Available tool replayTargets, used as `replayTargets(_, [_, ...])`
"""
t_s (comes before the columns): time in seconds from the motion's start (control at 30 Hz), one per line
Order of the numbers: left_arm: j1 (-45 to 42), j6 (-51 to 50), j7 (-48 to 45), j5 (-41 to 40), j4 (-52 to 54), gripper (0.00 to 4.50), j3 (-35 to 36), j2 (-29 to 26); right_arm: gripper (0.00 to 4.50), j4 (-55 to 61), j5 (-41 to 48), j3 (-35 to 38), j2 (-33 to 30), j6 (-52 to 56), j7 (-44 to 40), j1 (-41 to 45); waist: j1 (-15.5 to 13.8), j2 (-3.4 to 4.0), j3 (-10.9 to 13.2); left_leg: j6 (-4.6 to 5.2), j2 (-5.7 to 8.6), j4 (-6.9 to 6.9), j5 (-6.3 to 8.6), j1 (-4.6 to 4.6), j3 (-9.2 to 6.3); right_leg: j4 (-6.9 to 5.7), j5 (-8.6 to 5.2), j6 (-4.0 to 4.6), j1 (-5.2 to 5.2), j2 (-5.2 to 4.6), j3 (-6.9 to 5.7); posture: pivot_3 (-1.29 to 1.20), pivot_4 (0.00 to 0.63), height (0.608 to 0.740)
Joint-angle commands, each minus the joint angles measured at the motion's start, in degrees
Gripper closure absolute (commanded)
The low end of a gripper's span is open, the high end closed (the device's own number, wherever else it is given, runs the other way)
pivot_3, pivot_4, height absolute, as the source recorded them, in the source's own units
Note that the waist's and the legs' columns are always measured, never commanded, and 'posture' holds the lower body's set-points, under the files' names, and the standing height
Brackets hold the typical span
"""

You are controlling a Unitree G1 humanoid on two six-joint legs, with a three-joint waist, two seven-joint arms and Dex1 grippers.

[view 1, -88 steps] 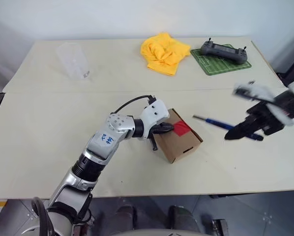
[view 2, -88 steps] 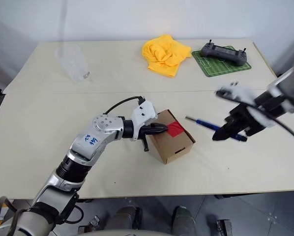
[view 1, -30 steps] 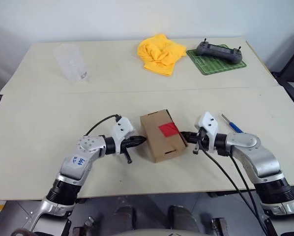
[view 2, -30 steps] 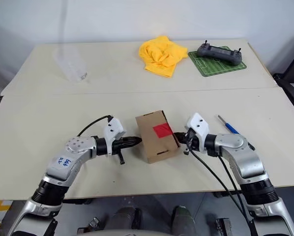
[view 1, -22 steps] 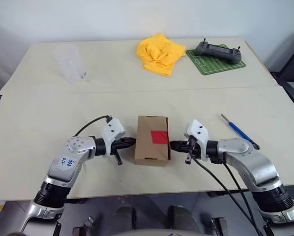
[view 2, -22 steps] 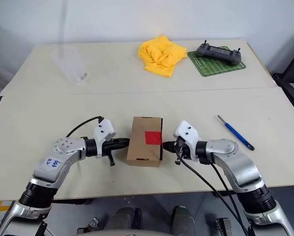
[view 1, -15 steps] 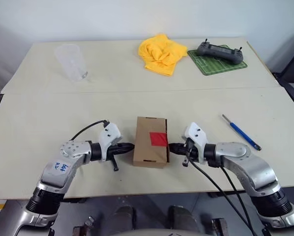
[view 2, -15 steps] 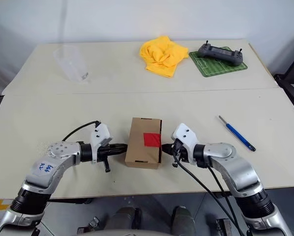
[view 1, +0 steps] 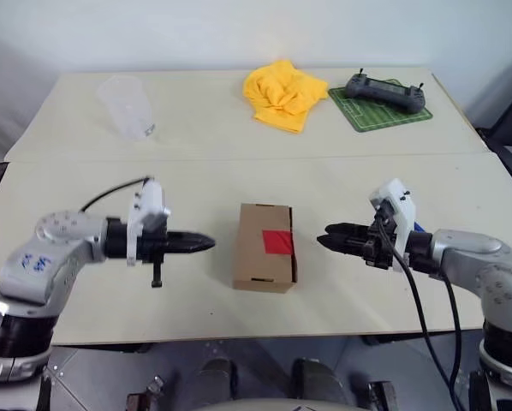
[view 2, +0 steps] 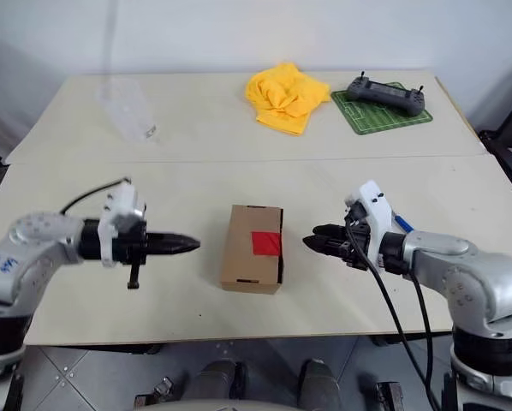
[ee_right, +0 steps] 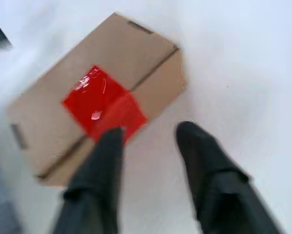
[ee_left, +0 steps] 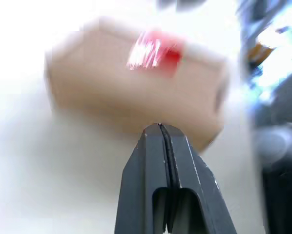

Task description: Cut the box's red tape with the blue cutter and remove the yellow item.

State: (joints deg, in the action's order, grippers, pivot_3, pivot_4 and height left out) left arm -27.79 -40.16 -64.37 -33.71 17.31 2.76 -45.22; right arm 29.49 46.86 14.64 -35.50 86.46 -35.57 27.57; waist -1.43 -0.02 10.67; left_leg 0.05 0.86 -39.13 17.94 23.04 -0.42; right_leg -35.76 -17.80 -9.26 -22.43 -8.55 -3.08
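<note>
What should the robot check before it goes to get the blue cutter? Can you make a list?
1. Box lying flat on the table, nothing touching it: ok.
2. Red tape facing up, uncut: ok.
3. Left gripper off the box, fingers shut and empty: ok.
4. Right gripper off the box, fingers apart with nothing between them: ok.
5. Blue cutter easy to see and reach: cannot tell, the right arm hides that spot.
6. Yellow cloth and black controller far away at the back: ok.
</note>
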Motion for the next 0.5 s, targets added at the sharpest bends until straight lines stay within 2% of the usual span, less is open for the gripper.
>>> replayTargets(0.03, [-4.2, 1.78, 2.72, 3.78, -1.9, 4.5, -6.49, 3.95, 1.19, -2.12, 7.28, 2.4, 4.03, 6.04, 5.73, 3.86, 0.14, 0.0, 0.0, 0.01, 0.0, 0.0, 0.0, 0.0, 0.02, -0.01, 0.0, 0.0, -0.02, 0.0, 0.01, 0.0, 0.15, 0.74])
replayTargets(0.13, [-7.04, 3.92, 5.41, 8.95, -4.95, 4.5, -11.37, 7.1, 0.19, -4.92, 12.11, 1.4, 6.62, 6.04, 12.55, 6.12, 0.39, 0.0, 0.0, 0.01, 0.01, 0.02, 0.0, 0.02, 0.12, -0.1, 0.0, -0.01, -0.11, 0.02, 0.01, 0.0, 0.15, 0.74])
replayTargets(0.17, [-7.48, 4.55, 5.91, 10.36, -5.8, 4.5, -12.61, 7.68, 0.08, -5.53, 13.56, 0.77, 6.89, 6.04, 14.8, 6.39, 0.59, 0.0, 0.0, 0.01, 0.01, 0.03, 0.0, 0.02, 0.19, -0.11, 0.0, -0.01, -0.12, 0.03, 0.01, 0.0, 0.15, 0.74])
replayTargets(0.37, [-8.4, 7.07, 8.61, 16.99, -8.51, 4.5, -18.03, 10.06, 0.08, -7.64, 16.95, -1.46, 9.61, 6.04, 24.89, 6.51, 1.46, -0.01, 0.0, 0.01, 0.02, 0.13, 0.0, 0.07, 0.33, -0.11, 0.0, -0.01, -0.19, 0.03, 0.0, 0.0, 0.15, 0.74])
replayTargets(0.5, [-8.08, 7.82, 9.41, 18.34, -9.13, 4.5, -18.63, 11.69, 0.08, -8.1, 14.95, -3.09, 8.69, 6.04, 25.25, 5.67, 1.45, 0.0, 0.0, 0.02, 0.02, 0.09, 0.0, 0.07, 0.31, -0.11, 0.01, -0.02, -0.19, 0.02, 0.03, 0.0, 0.15, 0.74])
